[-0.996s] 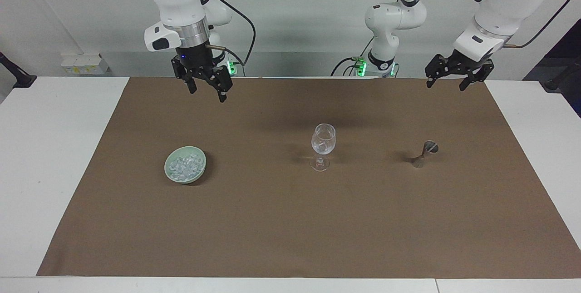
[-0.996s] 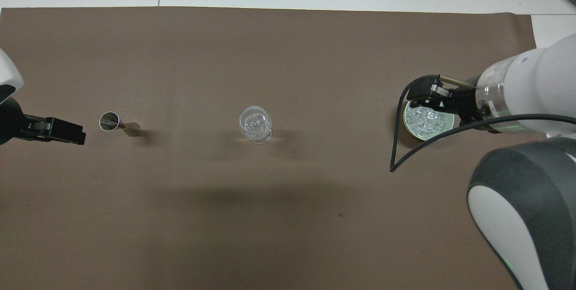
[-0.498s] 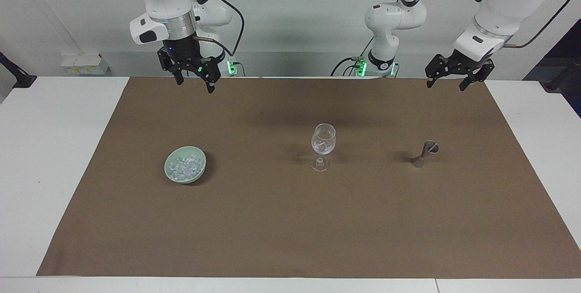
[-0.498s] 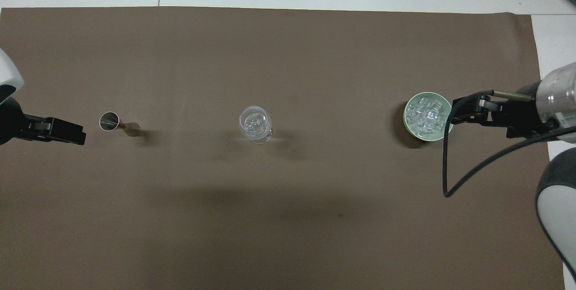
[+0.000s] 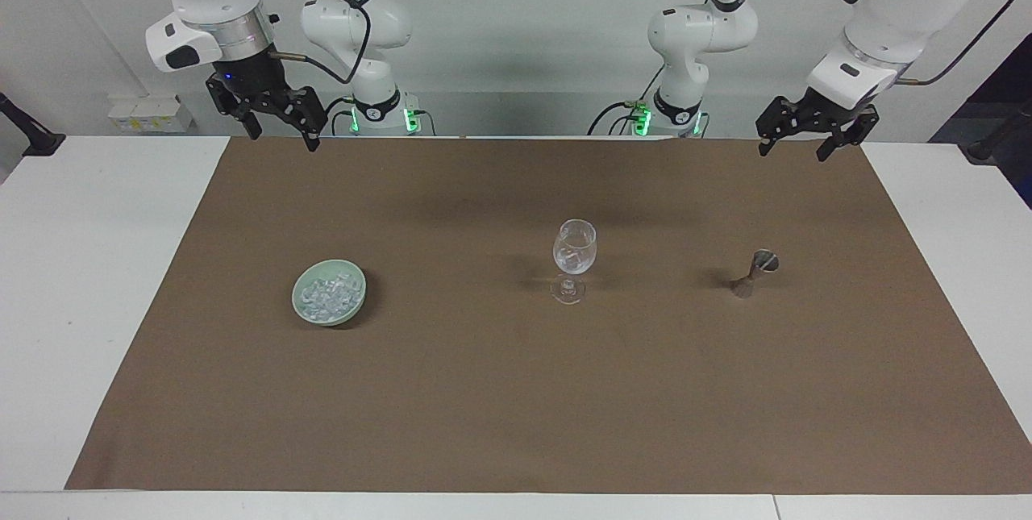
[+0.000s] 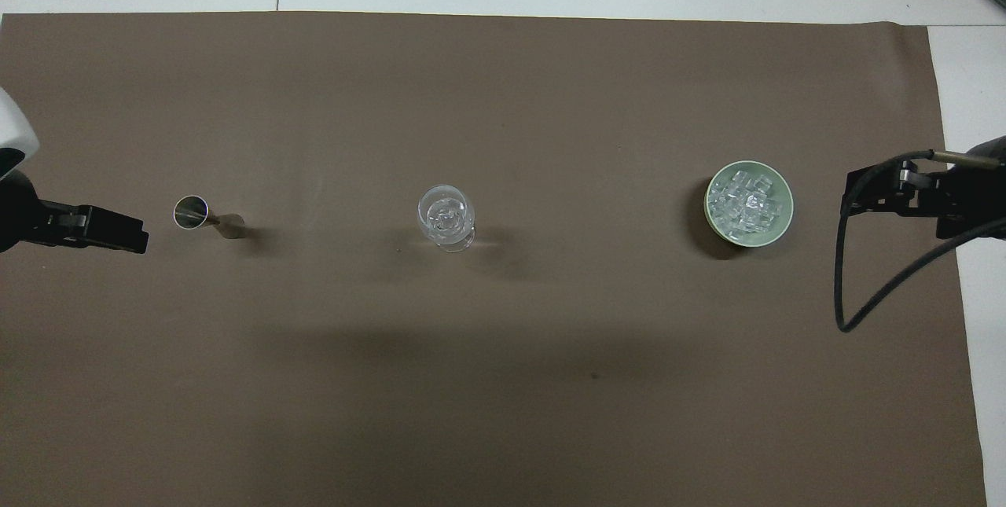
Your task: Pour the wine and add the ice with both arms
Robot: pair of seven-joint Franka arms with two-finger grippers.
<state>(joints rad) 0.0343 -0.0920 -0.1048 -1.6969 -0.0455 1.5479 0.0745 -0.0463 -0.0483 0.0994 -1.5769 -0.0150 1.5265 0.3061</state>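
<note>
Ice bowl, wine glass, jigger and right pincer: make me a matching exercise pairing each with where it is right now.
1. pale green ice bowl
2. stemmed wine glass
3. metal jigger
4. right pincer

A. mid-mat, between the other two items
B. toward the left arm's end
C. raised over the mat's robot-side corner
D. toward the right arm's end

Pairs: 1-D, 2-A, 3-B, 4-C
</note>
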